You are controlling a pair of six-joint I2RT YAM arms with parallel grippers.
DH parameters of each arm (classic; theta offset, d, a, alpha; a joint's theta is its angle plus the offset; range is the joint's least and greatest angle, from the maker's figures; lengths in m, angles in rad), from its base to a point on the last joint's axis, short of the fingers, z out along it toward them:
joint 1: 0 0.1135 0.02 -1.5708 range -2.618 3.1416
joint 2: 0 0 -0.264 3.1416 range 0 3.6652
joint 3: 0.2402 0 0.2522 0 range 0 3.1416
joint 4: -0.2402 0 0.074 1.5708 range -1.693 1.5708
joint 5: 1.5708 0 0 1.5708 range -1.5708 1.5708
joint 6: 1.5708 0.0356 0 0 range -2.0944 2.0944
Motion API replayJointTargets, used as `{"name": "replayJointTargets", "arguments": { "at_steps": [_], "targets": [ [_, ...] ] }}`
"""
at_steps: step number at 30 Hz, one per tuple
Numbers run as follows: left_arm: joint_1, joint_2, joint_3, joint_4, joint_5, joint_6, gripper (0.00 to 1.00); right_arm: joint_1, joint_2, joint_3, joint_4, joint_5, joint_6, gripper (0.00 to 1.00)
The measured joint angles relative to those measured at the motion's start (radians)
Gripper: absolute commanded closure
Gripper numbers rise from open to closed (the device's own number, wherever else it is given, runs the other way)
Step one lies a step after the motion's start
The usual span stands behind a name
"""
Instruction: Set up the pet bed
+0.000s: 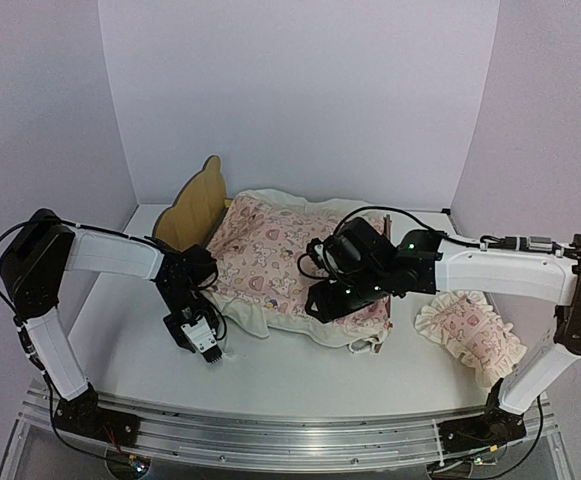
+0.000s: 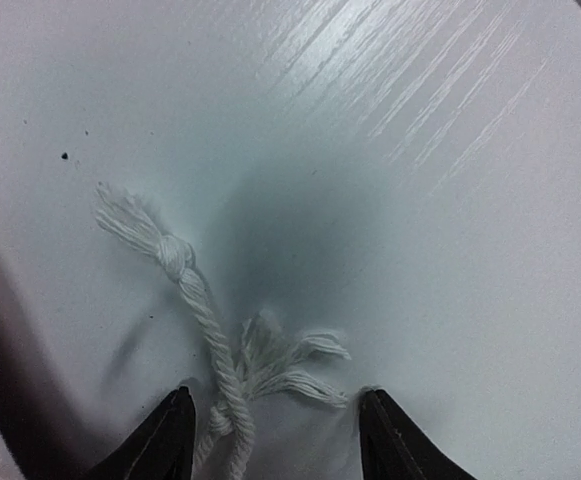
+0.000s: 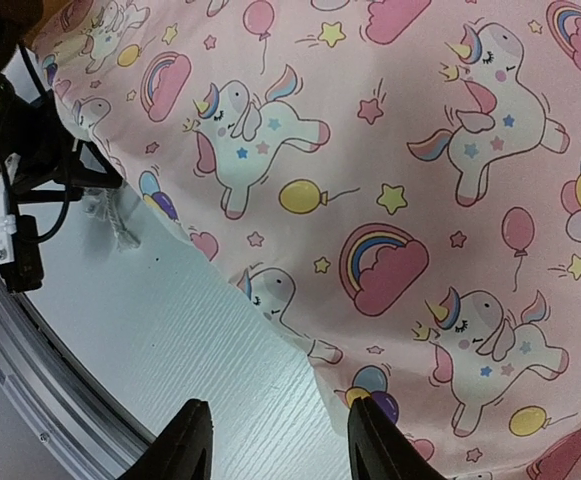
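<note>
The pet bed shows only its pale-wood eared headboard [image 1: 196, 203] at the back left and a brown wooden edge and leg at the right end; the rest is hidden under a pink printed quilt [image 1: 270, 250]. My left gripper [image 1: 210, 352] points down at the table in front of the bed's near left corner. In the left wrist view it [image 2: 275, 425] is open over a white knotted cord with frayed tassels [image 2: 202, 310]. My right gripper [image 1: 332, 300] hovers over the quilt's near edge. In the right wrist view it [image 3: 280, 435] is open and empty, straddling the edge of the unicorn-print quilt [image 3: 390, 200].
A ruffled pink pillow [image 1: 470, 335] lies on the table at the right, under the right arm. The white quilt lining [image 1: 260, 322] spills over the bed's near side. A metal rail [image 1: 290, 432] runs along the table's front edge. The left arm [image 3: 20, 150] shows in the right wrist view.
</note>
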Motion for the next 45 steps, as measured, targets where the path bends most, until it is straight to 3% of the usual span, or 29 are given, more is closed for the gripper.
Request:
{"name": "replayJointTargets", "arguments": {
  "at_steps": [2,6,9,16,25,30,36,40,45],
  "targets": [
    [0.0,0.029,0.02,0.005,-0.013,0.002,0.53,0.0,0.0,0.0,0.007,-0.001,-0.006,0.52],
    [0.001,0.035,0.028,0.038,-0.034,0.017,0.75,0.0,0.0,0.0,0.021,-0.008,-0.018,0.51],
    [0.002,0.034,0.018,0.066,-0.039,0.044,0.97,0.0,0.0,0.0,0.025,-0.018,-0.028,0.51],
    [0.005,-0.003,-0.019,0.108,-0.01,0.001,1.0,0.009,0.0,0.0,0.029,-0.026,-0.049,0.51],
    [0.022,-0.317,-0.037,0.098,0.238,-0.601,1.0,0.065,0.019,-0.017,0.076,0.059,-0.002,0.56],
    [0.032,-0.471,-0.113,0.105,0.288,-0.899,1.0,0.059,0.11,-0.035,0.166,-0.035,0.008,0.56],
    [0.064,-0.556,-0.177,0.168,0.373,-1.332,1.0,0.061,0.19,-0.122,0.45,-0.205,0.004,0.62],
    [0.101,-0.604,-0.219,0.238,0.433,-1.597,1.0,0.093,0.19,-0.171,0.627,-0.205,-0.066,0.63],
    [0.123,-0.643,-0.286,0.296,0.494,-1.8,1.0,0.197,0.206,-0.188,0.848,-0.17,-0.182,0.66]
  ]
}}
